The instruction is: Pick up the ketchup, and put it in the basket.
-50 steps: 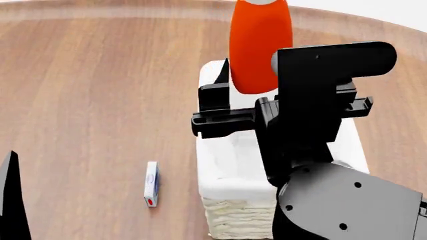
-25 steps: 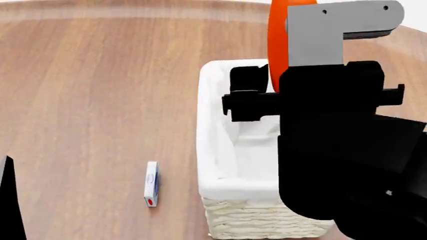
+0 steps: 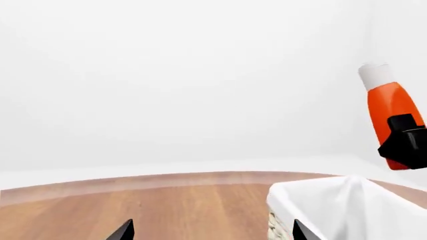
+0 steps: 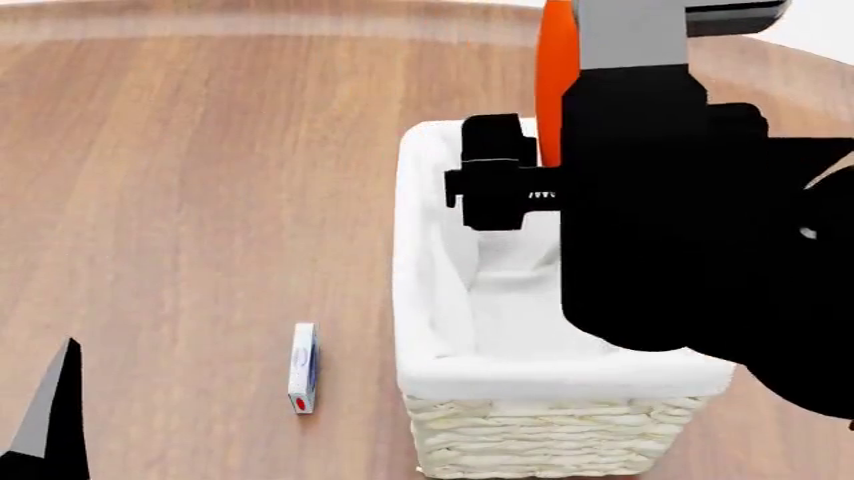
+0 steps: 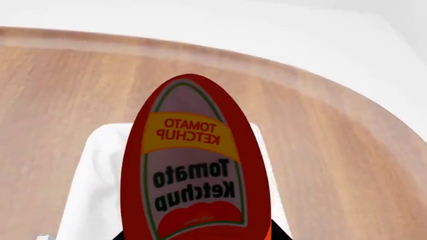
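Note:
The ketchup (image 5: 193, 165), an orange-red bottle with a yellow-red label, fills the right wrist view. My right gripper (image 5: 200, 236) is shut on its lower body. In the head view only an orange strip of the ketchup (image 4: 555, 80) shows beside the black right arm, held in the air over the far end of the basket (image 4: 424, 260). The left wrist view shows the ketchup (image 3: 390, 115) upright, white cap up, above the basket's liner (image 3: 327, 200). My left gripper (image 3: 210, 233) is open and holds nothing; it is low at the near left of the table, one finger (image 4: 54, 415) showing.
A small white box (image 4: 304, 367) with blue and red marks lies on the wooden table (image 4: 200, 150) left of the basket. The table's curved far edge runs behind the basket. My right arm hides the basket's right side in the head view.
The right arm has shifted to the right and up in the head view, carrying the ketchup with it above the basket. The left finger has edged slightly inward at the bottom-left corner.

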Motion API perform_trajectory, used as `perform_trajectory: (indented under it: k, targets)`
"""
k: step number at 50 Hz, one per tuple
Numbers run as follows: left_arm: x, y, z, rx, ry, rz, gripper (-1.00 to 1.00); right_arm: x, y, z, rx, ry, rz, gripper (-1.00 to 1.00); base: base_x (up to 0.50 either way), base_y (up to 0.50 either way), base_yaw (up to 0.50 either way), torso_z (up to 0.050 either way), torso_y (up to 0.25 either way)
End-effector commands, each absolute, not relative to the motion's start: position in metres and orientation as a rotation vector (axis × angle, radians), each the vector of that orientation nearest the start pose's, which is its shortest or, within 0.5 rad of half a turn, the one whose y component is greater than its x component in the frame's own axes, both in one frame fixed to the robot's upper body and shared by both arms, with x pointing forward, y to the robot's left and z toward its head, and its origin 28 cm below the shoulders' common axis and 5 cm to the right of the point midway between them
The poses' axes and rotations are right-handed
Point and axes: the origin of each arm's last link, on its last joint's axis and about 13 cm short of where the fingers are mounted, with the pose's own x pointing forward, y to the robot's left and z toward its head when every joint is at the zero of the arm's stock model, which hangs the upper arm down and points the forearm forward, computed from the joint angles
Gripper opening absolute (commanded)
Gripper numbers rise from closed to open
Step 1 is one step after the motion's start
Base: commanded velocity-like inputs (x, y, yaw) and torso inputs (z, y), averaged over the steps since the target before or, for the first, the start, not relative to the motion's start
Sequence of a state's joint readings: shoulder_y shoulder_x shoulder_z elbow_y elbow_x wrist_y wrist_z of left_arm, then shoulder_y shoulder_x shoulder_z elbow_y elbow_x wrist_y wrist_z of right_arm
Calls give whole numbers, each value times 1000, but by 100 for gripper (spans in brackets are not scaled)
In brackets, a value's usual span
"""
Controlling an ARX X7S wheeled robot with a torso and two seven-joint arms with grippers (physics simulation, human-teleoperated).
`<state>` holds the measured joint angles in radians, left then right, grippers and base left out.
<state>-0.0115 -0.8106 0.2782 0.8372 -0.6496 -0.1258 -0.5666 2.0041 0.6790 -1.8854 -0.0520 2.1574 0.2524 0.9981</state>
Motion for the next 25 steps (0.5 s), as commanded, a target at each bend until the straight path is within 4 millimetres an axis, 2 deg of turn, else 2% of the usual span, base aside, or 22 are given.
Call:
perform_trajectory:
  k: [1,9,25]
  targets:
    - [158,234,163,-10,-306,-210,100,297,-84,335,-93,384,-43,-100,0,0,0,0,0]
    - [158,233,161,-11,-299,-216,100,303,-82,341,-60,409,-11,-100,0,0,0,1,0]
    - [159,233,160,-14,-297,-219,100,313,-76,332,-95,506,-11,-100,0,0,0,0,1]
